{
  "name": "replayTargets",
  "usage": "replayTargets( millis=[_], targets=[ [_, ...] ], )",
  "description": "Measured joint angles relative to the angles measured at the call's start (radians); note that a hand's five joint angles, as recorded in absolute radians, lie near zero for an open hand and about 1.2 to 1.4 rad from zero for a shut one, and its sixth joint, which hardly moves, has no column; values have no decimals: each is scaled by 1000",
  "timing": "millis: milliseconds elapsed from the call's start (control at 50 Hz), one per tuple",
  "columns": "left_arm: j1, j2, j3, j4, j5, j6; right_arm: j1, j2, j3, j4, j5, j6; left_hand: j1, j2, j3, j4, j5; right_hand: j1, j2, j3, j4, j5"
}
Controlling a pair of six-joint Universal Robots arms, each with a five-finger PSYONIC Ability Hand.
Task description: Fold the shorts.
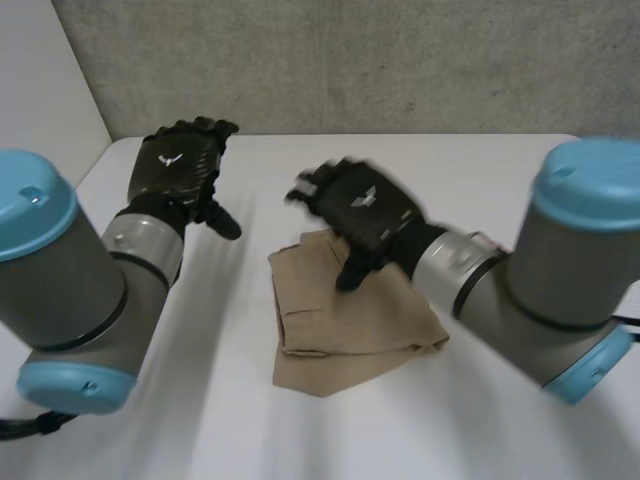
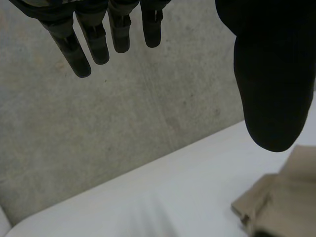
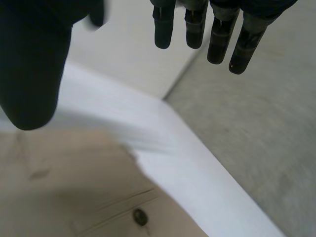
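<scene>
Tan shorts [image 1: 345, 320] lie folded into a compact bundle in the middle of the white table [image 1: 210, 410]. My right hand [image 1: 365, 210] hovers over their far edge, fingers straight and spread, holding nothing. In the right wrist view the shorts [image 3: 74, 197] lie under the palm, a dark button [image 3: 140, 216] showing, with the fingers [image 3: 217, 34] held above the table edge. My left hand [image 1: 178, 165] is raised to the left of the shorts, open and apart from them. A corner of the shorts [image 2: 279, 202] lies below the left thumb [image 2: 271, 74].
A grey concrete wall [image 1: 350, 60] runs behind the table's far edge. A pale side wall [image 1: 40, 90] stands at the left. Bare table surface surrounds the shorts, widest at the front and left.
</scene>
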Motion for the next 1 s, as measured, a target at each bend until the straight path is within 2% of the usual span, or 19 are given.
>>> replayTargets(
  millis=[60,120,220,360,540,740,820,860,880,900,920,940,1000],
  targets=[
    [-28,-57,55,0,2,-2,-44,-12,-15,29,29,148,0,0,0,0,0,0,0,-1,0,0],
    [-64,-124,108,-21,3,-4,-68,12,-34,69,50,183,0,0,0,0,0,0,0,0,0,0],
    [-124,-266,207,-116,2,-8,-89,125,-97,154,98,117,0,0,0,0,0,0,0,0,0,0],
    [-146,-416,286,-268,-5,-8,-94,308,-199,241,165,36,0,0,0,0,0,0,0,0,0,0],
    [-142,-457,291,-326,-7,1,-104,383,-253,336,179,1,0,0,0,0,0,-28,0,-17,0,0],
    [-143,-342,284,-322,2,0,-109,258,-236,338,176,2,0,0,0,0,0,-45,0,-31,0,0],
    [-138,-226,285,-323,5,0,-114,134,-220,300,208,41,0,0,0,0,0,-45,0,-31,0,0],
    [-123,-127,292,-340,6,1,-123,39,-217,272,279,78,0,0,0,0,0,-45,0,-31,0,0],
    [-123,-127,292,-340,6,1,-123,39,-217,272,279,78,0,0,0,0,0,-45,0,-31,0,0],
    [-105,-57,303,-367,5,2,-131,-18,-219,264,337,96,0,0,0,0,0,-45,0,-31,0,0],
    [-105,-57,303,-367,5,2,-131,-18,-219,264,337,96,0,0,0,0,0,-45,0,-31,0,0],
    [-77,8,325,-417,5,2,-145,-88,-226,274,419,110,0,0,0,0,0,-45,0,-31,0,0],
    [-33,73,360,-502,5,1,-159,-143,-233,308,487,114,0,0,0,0,0,-45,0,-31,0,0]
  ],
)
